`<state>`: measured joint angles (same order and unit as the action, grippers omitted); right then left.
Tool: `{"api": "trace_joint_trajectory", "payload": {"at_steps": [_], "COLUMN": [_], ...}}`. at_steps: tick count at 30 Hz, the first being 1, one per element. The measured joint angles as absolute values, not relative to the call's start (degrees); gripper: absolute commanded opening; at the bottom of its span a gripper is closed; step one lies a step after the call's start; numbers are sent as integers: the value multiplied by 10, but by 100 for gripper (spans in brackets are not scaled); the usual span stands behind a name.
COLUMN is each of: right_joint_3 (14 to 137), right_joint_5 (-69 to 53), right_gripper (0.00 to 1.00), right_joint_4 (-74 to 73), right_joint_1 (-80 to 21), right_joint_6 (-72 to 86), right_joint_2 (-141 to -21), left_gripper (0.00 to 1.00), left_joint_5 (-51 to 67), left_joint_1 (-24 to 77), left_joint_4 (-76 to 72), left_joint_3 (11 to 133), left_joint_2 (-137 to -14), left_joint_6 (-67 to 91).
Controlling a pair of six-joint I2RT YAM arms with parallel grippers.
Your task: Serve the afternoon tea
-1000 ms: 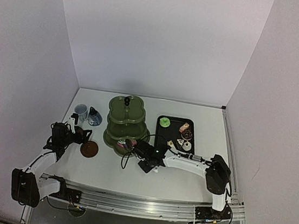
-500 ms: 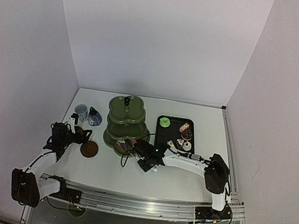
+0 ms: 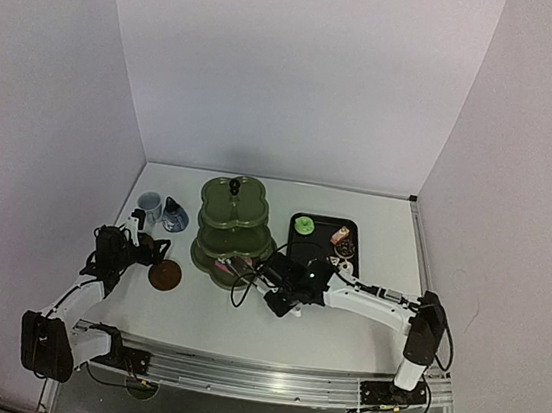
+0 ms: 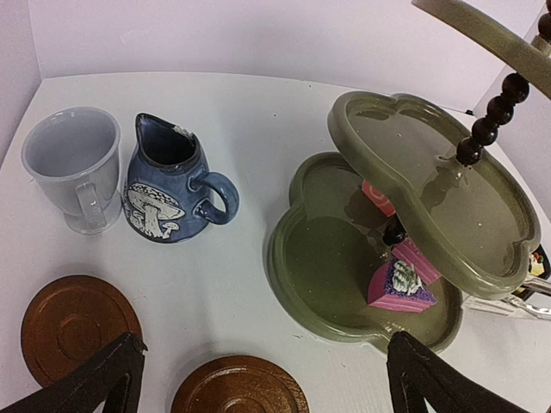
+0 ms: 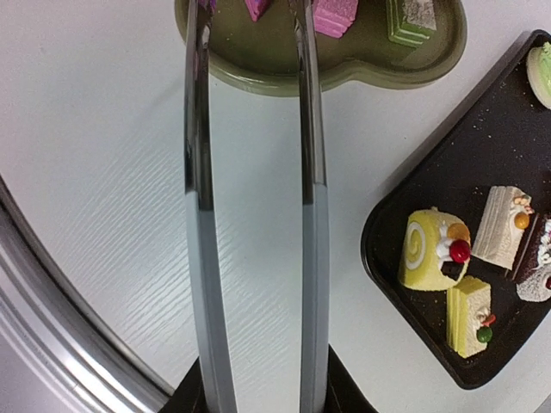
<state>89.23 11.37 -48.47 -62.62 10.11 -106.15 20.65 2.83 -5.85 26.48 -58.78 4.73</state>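
Observation:
The olive-green three-tier stand [image 3: 232,223] stands mid-table. Its bottom tier [image 5: 344,62] holds a pink cake [image 5: 334,15], a green cake [image 5: 409,19] and another pink piece [image 4: 400,288]. My right gripper [image 3: 280,293] is shut on the thin tongs [image 5: 308,215]. Their blades stand apart and empty, with the tips over the tier's near rim. Yellow and cream cakes [image 5: 430,248] lie on the black tray [image 5: 482,172]. My left gripper [image 4: 267,344] is open and empty above two brown saucers [image 4: 76,327] [image 4: 239,389]. The pale cup [image 4: 73,168] and the blue pot [image 4: 168,185] stand behind them.
The black tray [image 3: 326,229] lies right of the stand, with more cakes on it. White walls close in the table at the back and on both sides. In the top view one saucer [image 3: 165,275] shows beside my left gripper [image 3: 145,249].
My right arm has drawn back to the right, away from the stand, and its elbow has swung outward. The left arm has not moved.

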Motion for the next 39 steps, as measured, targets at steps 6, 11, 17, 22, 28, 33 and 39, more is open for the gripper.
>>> {"api": "trace_joint_trajectory", "payload": {"at_steps": [6, 11, 17, 22, 28, 33, 39], "right_joint_3": [889, 876, 866, 859, 843, 840, 835], "right_joint_5": [85, 79, 83, 83, 76, 69, 59], "right_gripper": [30, 29, 30, 31, 32, 32, 34], "right_joint_4": [-548, -617, -682, -728, -759, -766, -768], "right_joint_1": [-614, -589, -558, -533, -497, -488, -477], "right_joint_6": [101, 102, 102, 100, 92, 87, 80], "right_joint_2": [-1006, -971, -920, -904, -889, -883, -894], "left_gripper": [99, 98, 98, 98, 98, 98, 98], "left_joint_5": [208, 208, 208, 209, 209, 209, 209], "left_joint_1": [28, 28, 28, 28, 28, 28, 28], "left_joint_4": [-58, -58, -59, -59, -59, -59, -60], "left_joint_3": [265, 265, 265, 265, 265, 265, 265], "left_joint_2": [-588, -588, -588, -588, -588, -588, -588], "left_joint_6": [47, 46, 46, 45, 45, 45, 45]}}
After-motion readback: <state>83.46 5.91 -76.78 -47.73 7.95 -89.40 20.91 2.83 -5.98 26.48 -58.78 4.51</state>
